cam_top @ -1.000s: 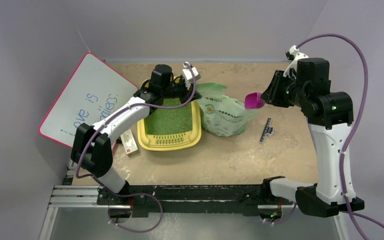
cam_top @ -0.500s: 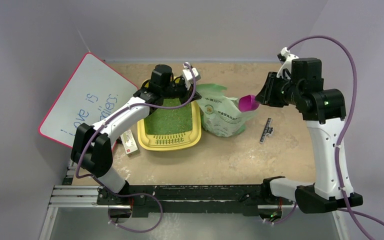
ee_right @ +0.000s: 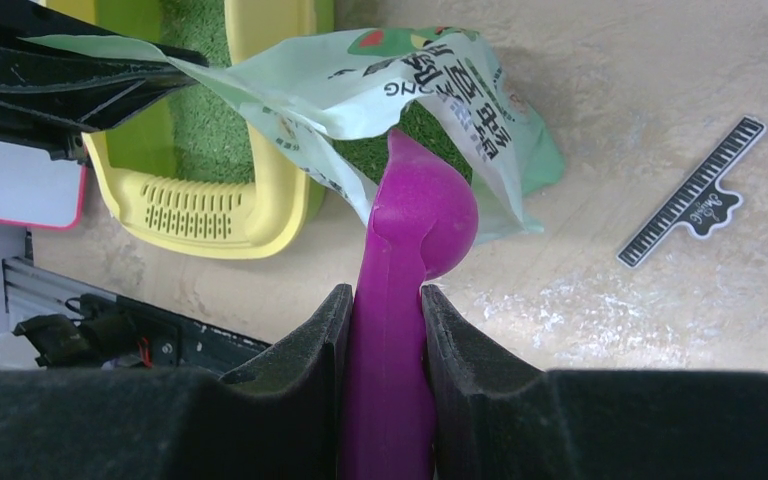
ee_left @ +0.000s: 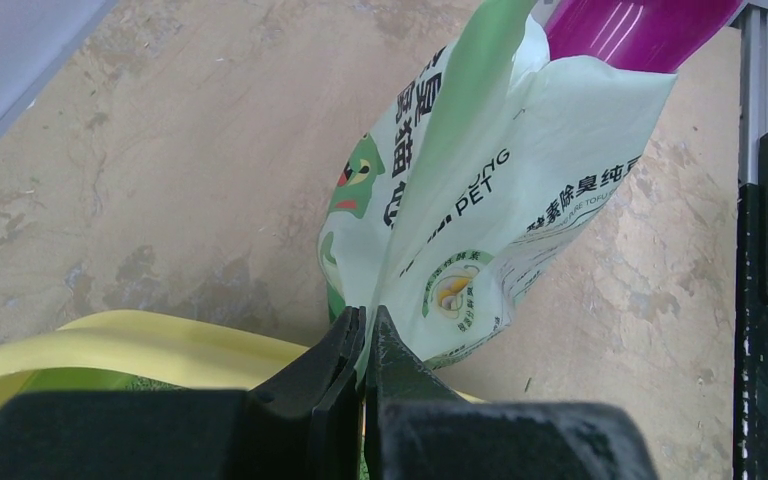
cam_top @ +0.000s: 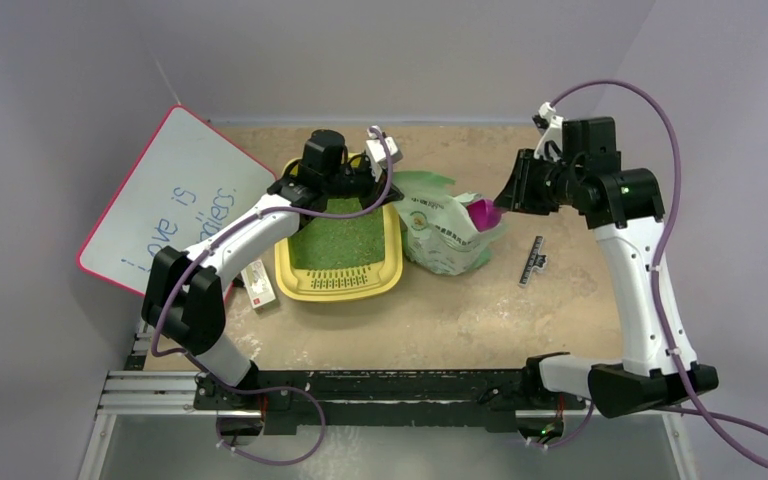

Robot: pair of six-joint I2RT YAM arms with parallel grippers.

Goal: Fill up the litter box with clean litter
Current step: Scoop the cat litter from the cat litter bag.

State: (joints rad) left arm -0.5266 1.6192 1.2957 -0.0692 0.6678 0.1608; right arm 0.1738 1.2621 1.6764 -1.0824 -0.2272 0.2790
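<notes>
My left gripper (ee_left: 365,330) is pinched fully closed on the lip of the bag (ee_left: 480,230), just right of the litter box (cam_top: 340,292). The film is thin and likely slippery. My right gripper (ee_right: 385,330) clamps the handle of the rigid scoop (ee_right: 422,215), whose bowl is at the bag mouth. Clean litter (cam_top: 338,240) covers the box floor and is loose and easily spilled. A bag clip lies farther right.

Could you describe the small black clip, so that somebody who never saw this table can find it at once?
Begin at the yellow litter box on the table; the pale green litter bag stands just right of it. Right of the bag, lying flat and alone on bare tabletop, is the black clip: the only thin dark strip, with white piano keys.
</notes>
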